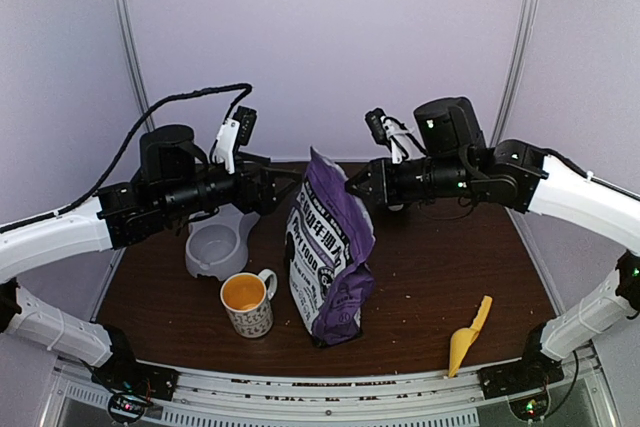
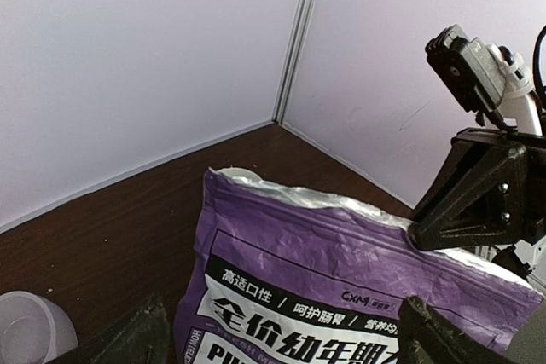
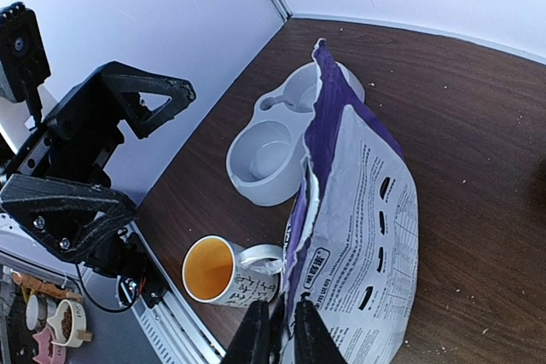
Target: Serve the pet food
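Pet food itself is hidden from every view inside the purple bag [image 1: 330, 257], which stands upright near the middle of the brown table [image 1: 450, 267]. The bag is crumpled, with a white label band printed in black characters, a pale back covered in small print, and a silvery lining showing along its opened top edge. The right gripper [image 3: 283, 334] has its fingers pinched together on the bag's upper edge near its middle. The left gripper [image 1: 285, 187] is spread wide, holding nothing, its fingers to the left of the bag's top. A grey double bowl [image 1: 215, 247] and an orange-lined mug [image 1: 247, 304] sit just left of the bag. A yellow scoop [image 1: 468, 337] lies well apart to the right.
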Tool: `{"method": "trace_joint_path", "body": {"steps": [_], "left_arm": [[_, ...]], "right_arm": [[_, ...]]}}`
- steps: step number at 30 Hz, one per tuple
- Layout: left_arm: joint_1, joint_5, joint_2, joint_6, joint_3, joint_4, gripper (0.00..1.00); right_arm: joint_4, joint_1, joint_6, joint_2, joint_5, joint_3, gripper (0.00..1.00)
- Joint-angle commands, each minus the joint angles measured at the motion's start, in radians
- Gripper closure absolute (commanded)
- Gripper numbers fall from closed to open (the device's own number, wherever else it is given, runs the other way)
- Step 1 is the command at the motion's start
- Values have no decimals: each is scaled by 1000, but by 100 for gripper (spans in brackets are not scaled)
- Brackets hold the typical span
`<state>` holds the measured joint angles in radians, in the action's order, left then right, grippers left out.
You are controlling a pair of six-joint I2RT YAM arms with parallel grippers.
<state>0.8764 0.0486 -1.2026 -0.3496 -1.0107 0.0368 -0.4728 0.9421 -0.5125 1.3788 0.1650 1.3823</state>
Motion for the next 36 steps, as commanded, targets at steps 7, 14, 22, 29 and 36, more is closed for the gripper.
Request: {"method": "trace_joint_path", "body": {"steps": [7, 14, 22, 29, 36], "left_arm": [[3, 24, 12, -48, -2, 47, 4], [3, 79, -8, -177, -22, 72, 4], [3, 192, -62, -328, -36, 152, 18], [3, 226, -111, -374, -48, 173, 27], [3, 241, -148, -398, -51, 195, 35]], "right_arm": [[118, -1, -45, 21, 152, -58, 100], [269, 7, -83, 23, 252, -129, 100], [326, 25, -97, 44, 258, -153, 100], [350, 29, -102, 17, 242, -189, 100], [369, 30, -107, -6, 231, -215, 100]]}}
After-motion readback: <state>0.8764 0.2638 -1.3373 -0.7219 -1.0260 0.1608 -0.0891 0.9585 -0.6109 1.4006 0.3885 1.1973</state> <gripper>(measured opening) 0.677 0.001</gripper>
